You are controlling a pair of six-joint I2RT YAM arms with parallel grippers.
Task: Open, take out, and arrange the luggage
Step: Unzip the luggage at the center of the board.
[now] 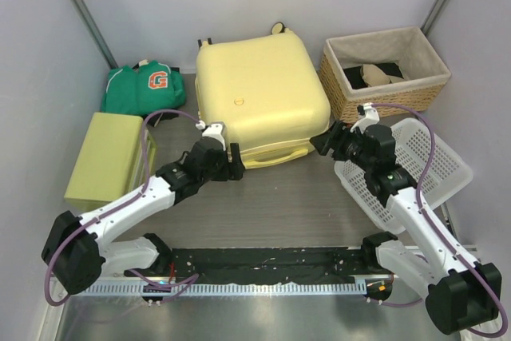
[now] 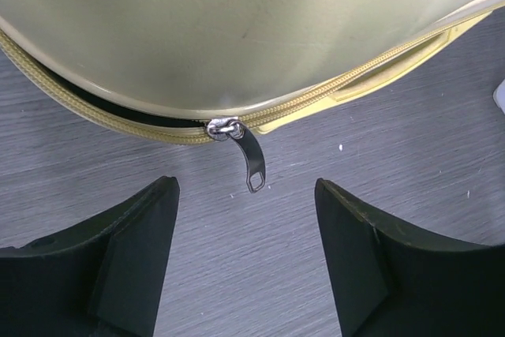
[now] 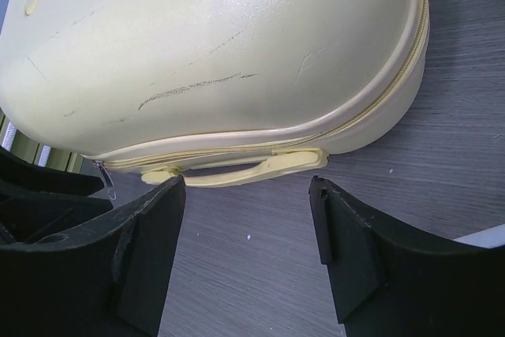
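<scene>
The luggage [image 1: 259, 85] lies flat and closed at the back middle of the table, pale yellow, with its handle [image 3: 245, 170] facing me. My left gripper [image 1: 236, 162] sits at its front left corner, open, and the metal zipper pull [image 2: 248, 157] hangs from its slider just beyond its fingertips [image 2: 167, 189]. Nothing is between the jaws. Left of the slider the zipper [image 2: 110, 113] shows a dark gap; right of it the teeth are joined. My right gripper [image 1: 324, 142] is open at the front right corner, aimed along the front edge of the luggage [image 3: 221, 45], and empty.
A green jacket [image 1: 144, 85] lies at the back left, with a yellow-green box [image 1: 104, 157] in front of it. A wicker basket [image 1: 385, 69] stands at the back right. A white plastic basket [image 1: 435, 161] lies under my right arm.
</scene>
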